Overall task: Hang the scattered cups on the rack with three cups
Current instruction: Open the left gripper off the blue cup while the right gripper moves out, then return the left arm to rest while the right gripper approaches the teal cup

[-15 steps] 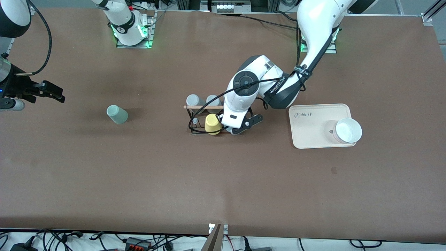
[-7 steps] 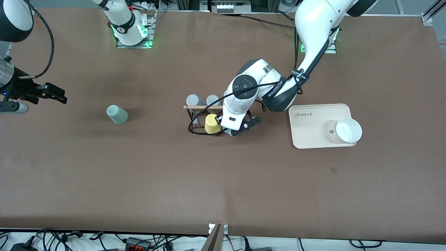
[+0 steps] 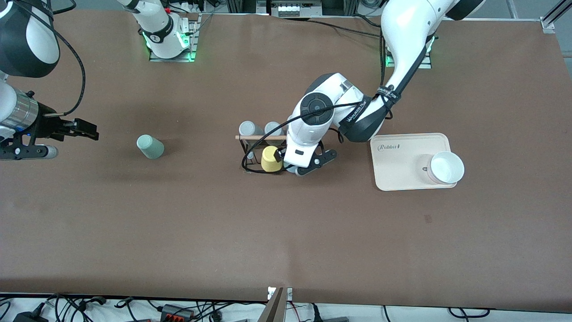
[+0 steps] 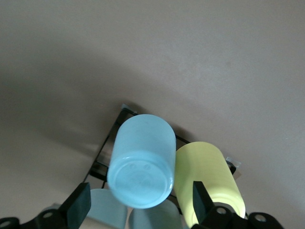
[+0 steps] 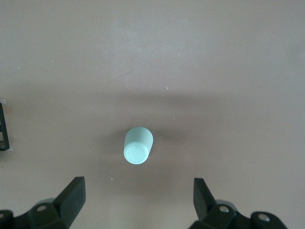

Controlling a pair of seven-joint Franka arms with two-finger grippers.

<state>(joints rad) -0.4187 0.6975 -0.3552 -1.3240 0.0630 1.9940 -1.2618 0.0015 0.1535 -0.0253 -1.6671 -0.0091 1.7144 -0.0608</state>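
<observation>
Left wrist view: you are seeing the left gripper (image 4: 138, 205) standing open around the smooth light blue cup (image 4: 141, 160), inverted on the black wire rack (image 4: 107, 151).
Right gripper (image 5: 138, 200): fingers are spreading wide over the sage-green cup (image 5: 138, 145), holding nothing.

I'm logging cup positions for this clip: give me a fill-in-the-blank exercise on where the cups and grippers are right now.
1. The light blue cup sits upside down on the rack, right beside the ____ cup.
2. The left gripper, over the rack, has its fingers ____ around the light blue cup without touching it.
3. The sage-green cup stands on the ____, toward the right arm's end.
4. The open right gripper hovers above the ____ cup.

Missing words: yellow; open; table; sage-green
</observation>
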